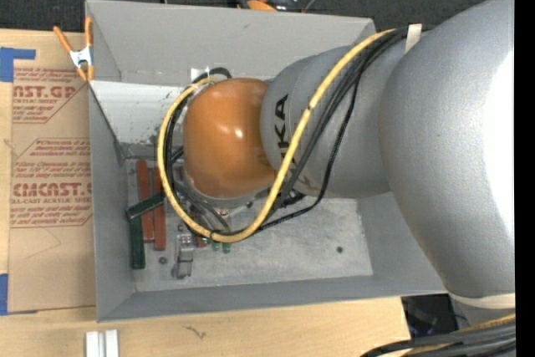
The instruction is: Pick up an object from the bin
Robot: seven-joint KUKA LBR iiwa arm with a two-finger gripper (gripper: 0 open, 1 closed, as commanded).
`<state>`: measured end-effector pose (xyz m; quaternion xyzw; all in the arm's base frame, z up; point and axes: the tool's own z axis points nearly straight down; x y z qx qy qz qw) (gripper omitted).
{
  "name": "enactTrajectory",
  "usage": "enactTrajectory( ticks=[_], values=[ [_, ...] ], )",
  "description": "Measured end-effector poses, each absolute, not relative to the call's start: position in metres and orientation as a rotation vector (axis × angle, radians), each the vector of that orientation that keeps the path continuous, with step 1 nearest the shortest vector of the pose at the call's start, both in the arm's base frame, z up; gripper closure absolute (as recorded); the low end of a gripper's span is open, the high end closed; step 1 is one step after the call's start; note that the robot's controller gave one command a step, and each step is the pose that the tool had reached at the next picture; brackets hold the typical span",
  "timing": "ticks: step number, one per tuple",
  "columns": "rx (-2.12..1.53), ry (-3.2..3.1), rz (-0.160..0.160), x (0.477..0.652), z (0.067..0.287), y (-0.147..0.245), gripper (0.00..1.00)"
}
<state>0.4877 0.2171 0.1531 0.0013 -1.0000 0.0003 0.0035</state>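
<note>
Down in the left end of the bin (251, 33), close to the left wall, lie a couple of reddish-brown strips (155, 221) running lengthwise side by side. A dark green bar (136, 247) lies just beside them on the wall side, and a shorter dark green piece (144, 207) sits slantwise across the brown ones. A small grey metal bit (181, 263) lies near the front wall, just to the right of the strips; I can't make out what it is.

The hand (199, 228) hangs low over this corner, just to the right of the strips and above the metal bit. Most of it is tucked under the rounded orange cover (221, 134) on the wrist, so I cannot tell whether it is apart or together, or whether it has anything in it.

A yellow cable (288, 155) loops around the cover alongside black ones. The thick grey arm (435, 138) comes in from the right over the speckled bin floor.
</note>
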Motion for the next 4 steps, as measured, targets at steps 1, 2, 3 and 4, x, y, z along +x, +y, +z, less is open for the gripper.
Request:
enactTrajectory(
  ticks=[1, 2, 3, 4],
  values=[
    [0.326, -3.128, -0.002, 0.516, 0.068, 0.143, 0.0],
    [0.096, -3.143, 0.0, 0.552, 0.07, 0.106, 0.0],
    [0.141, -3.142, 0.003, 0.578, 0.07, 0.057, 0.0],
    [0.146, -3.139, -0.002, 0.577, 0.071, 0.061, 1.0]
  ],
)
